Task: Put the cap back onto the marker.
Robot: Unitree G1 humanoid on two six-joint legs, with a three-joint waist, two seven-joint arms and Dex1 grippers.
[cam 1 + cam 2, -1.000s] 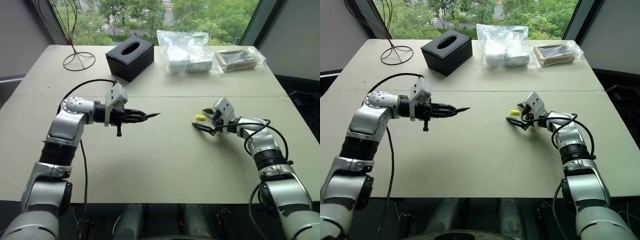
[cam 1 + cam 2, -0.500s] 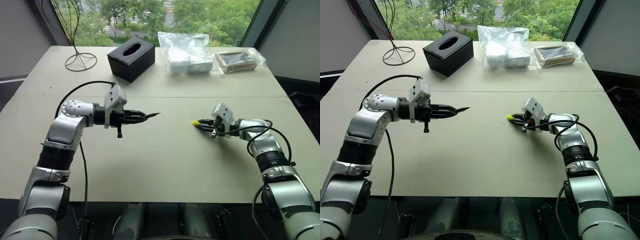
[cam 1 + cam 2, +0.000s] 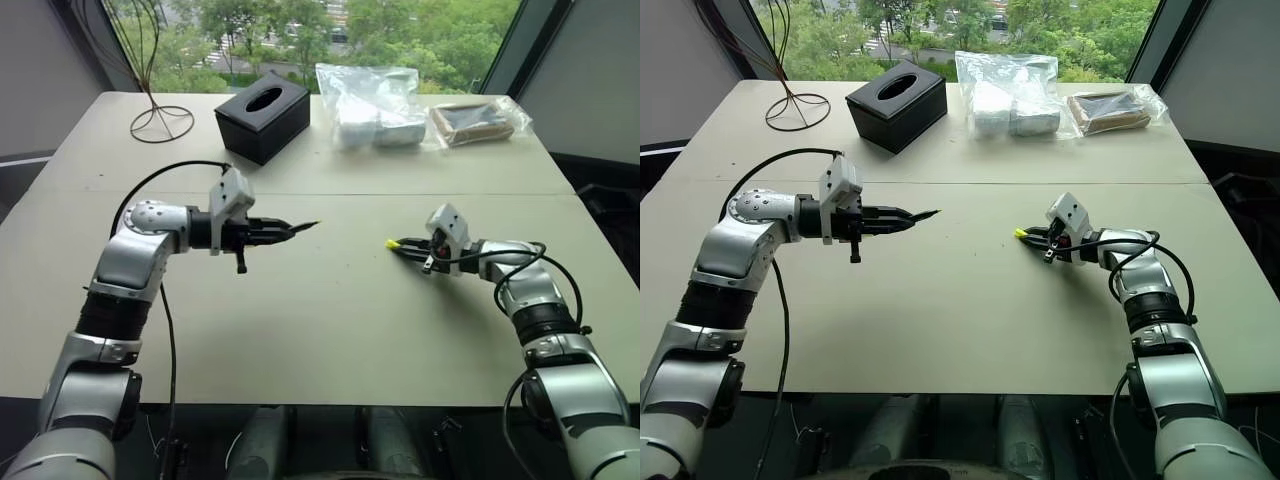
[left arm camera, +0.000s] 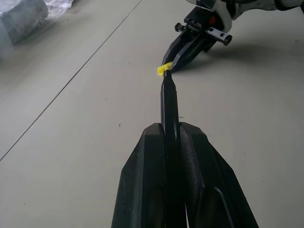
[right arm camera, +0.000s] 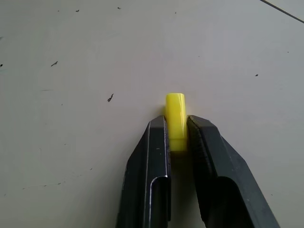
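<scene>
My right pincer point(image 5: 176, 137) is clamped on the cap point(image 5: 175, 116), low at the table point(image 3: 330, 330); the cap's free end juts past my fingertips. My left pincer point(image 4: 172, 142) grips the marker point(image 4: 168, 107), its long axis roughly level, tip aimed at 3 o'clock in the head view. The cap lies well apart from that tip, toward 3 o'clock and a little lower. Judgement: the cap's bore must line up with the marker's axis before closing the gap.
</scene>
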